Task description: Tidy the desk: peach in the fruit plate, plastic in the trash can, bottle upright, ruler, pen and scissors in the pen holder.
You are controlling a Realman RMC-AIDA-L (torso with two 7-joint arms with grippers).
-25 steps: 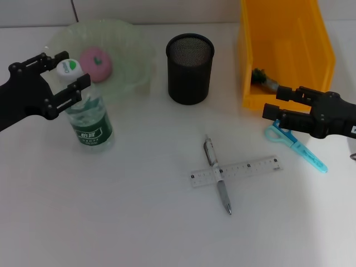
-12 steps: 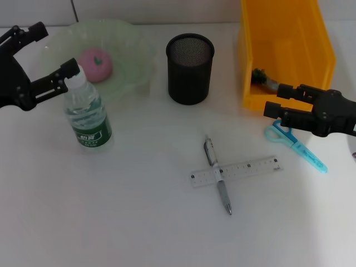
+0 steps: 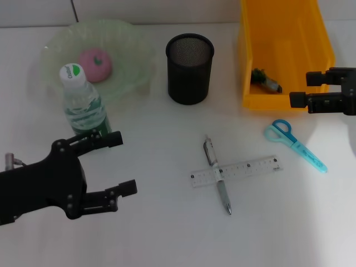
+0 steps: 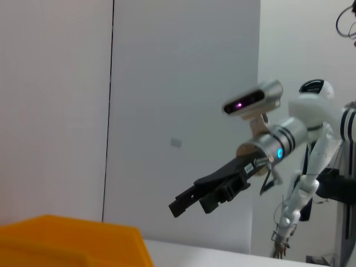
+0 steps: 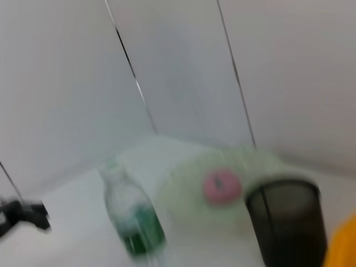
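Note:
The bottle stands upright with its white cap on, in front of the green fruit plate, which holds the pink peach. The pen lies across the clear ruler mid-table. Blue scissors lie to their right. A dark bit of plastic rests in the yellow trash can. The black mesh pen holder stands empty at the back centre. My left gripper hangs open in front of the bottle, apart from it. My right gripper is open by the can's front right corner.
The right wrist view shows the bottle, peach and pen holder from the side. In the left wrist view the right arm's gripper hangs above the yellow can, with a wall behind.
My left gripper left the bottle's cap and swung toward the table's front left. My right gripper drew back from over the scissors toward the can's corner.

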